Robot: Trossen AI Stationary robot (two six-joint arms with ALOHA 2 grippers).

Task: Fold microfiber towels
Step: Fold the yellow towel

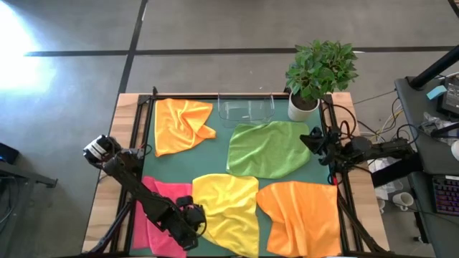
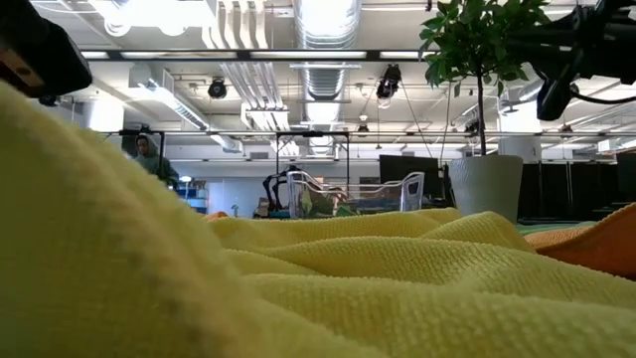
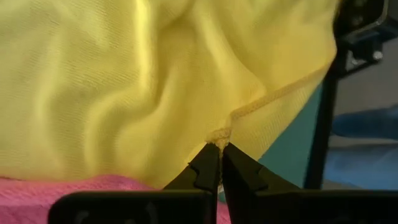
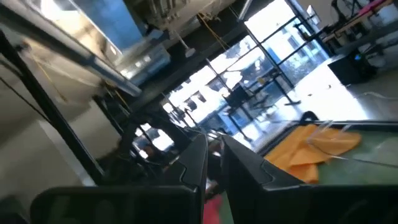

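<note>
Left gripper (image 3: 220, 163) pinched tight on the hem of the yellow towel (image 1: 226, 209), front centre of the green mat (image 1: 221, 147), overlapping the pink towel (image 1: 156, 215). Right gripper (image 1: 313, 140) raised at the mat's right edge beside the lime towel (image 1: 269, 148), fingers nearly closed, nothing held.

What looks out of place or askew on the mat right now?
Nothing spilled or damaged. All five towels lie rumpled; the yellow towel overlaps the pink towel, where the left gripper pinches its hem. The right gripper waits beside the plant.
</note>
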